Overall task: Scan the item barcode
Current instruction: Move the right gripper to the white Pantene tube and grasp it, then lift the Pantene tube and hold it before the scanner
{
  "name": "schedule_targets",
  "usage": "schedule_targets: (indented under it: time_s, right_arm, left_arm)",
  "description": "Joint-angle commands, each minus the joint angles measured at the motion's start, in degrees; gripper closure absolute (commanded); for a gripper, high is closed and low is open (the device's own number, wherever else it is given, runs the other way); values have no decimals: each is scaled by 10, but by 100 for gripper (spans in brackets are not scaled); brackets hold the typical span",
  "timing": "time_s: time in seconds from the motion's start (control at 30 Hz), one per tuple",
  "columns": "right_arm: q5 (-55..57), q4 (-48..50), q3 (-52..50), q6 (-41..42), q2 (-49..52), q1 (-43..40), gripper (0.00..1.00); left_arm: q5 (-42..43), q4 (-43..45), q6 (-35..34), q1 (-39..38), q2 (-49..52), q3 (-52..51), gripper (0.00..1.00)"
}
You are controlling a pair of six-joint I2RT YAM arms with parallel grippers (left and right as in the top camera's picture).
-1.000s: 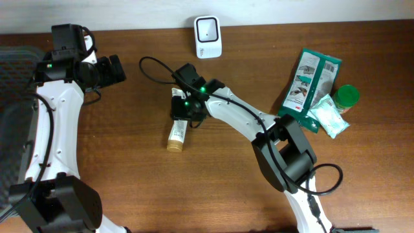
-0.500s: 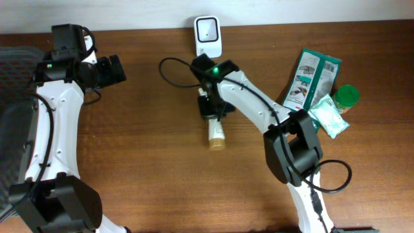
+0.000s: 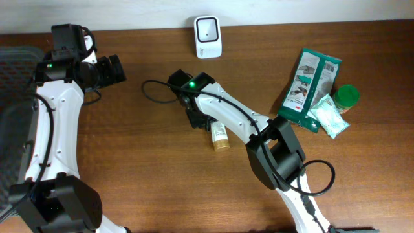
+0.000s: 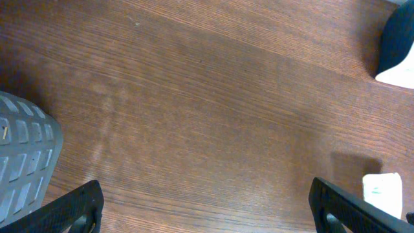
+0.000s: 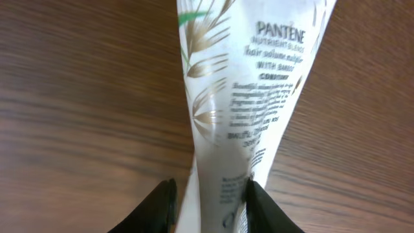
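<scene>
The item is a white Pantene tube [image 3: 220, 137] with a gold cap, lying on the wooden table below the white barcode scanner [image 3: 207, 37] that stands at the back edge. My right gripper [image 3: 202, 122] sits at the tube's flat end. In the right wrist view the tube [image 5: 259, 97] runs up from between the two black fingers, and the right gripper [image 5: 210, 204] is still closing on it. No barcode shows on the printed face. My left gripper [image 3: 116, 68] hovers at the back left, and its fingers stand wide open over bare wood [image 4: 207, 207].
A green packet [image 3: 310, 87], a green-capped bottle [image 3: 346, 96] and a pale sachet [image 3: 328, 118] lie at the right. A grey basket [image 3: 13, 97] sits off the table's left edge, its corner [image 4: 26, 162] in the left wrist view. A black cable [image 3: 155, 87] loops behind the right wrist.
The right arm shifted the tube to the right along the table, then swung back left. The tube now lies lower, angled down to the right. The left arm stayed still.
</scene>
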Motion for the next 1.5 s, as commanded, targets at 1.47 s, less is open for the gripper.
schedule_targets:
  time_s: [1.47]
  right_arm:
    - [-271, -28, 54, -31, -31, -94, 96]
  left_arm:
    - [0, 1, 3, 2, -5, 4, 1]
